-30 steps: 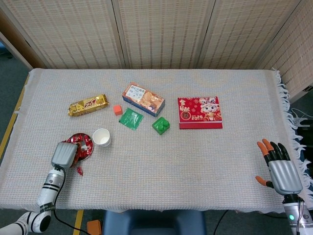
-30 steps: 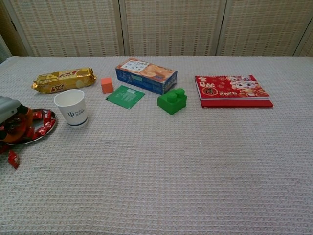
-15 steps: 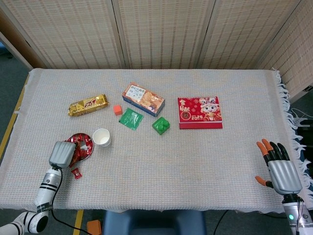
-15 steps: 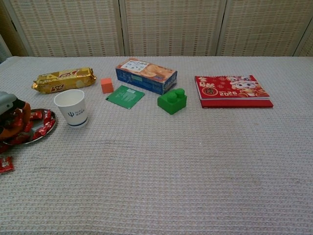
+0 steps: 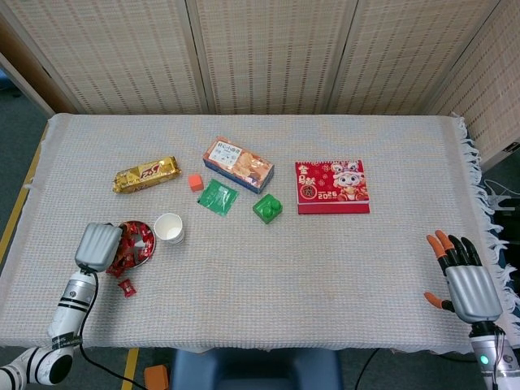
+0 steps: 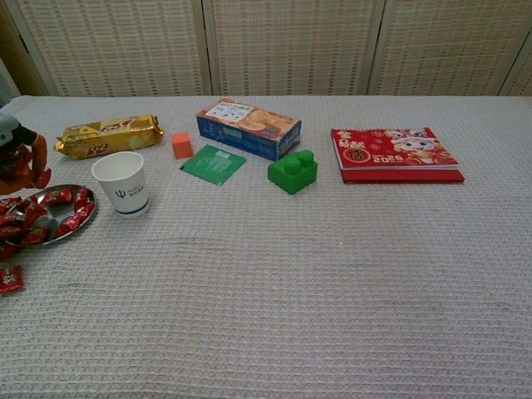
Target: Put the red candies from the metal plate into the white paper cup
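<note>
Your left hand (image 6: 17, 158) holds red candies (image 6: 41, 220) above the metal plate (image 5: 143, 256) by the table's left edge; the white paper cup (image 6: 123, 183) stands just rightward. Right hand (image 5: 469, 280) idle, fingers spread.

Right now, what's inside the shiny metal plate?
The metal plate holds a pile of red candies. The left hand hangs above it in the head view, hiding part of the plate.

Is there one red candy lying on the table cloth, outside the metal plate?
Yes, one red candy lies on the cloth just in front of the metal plate.
</note>
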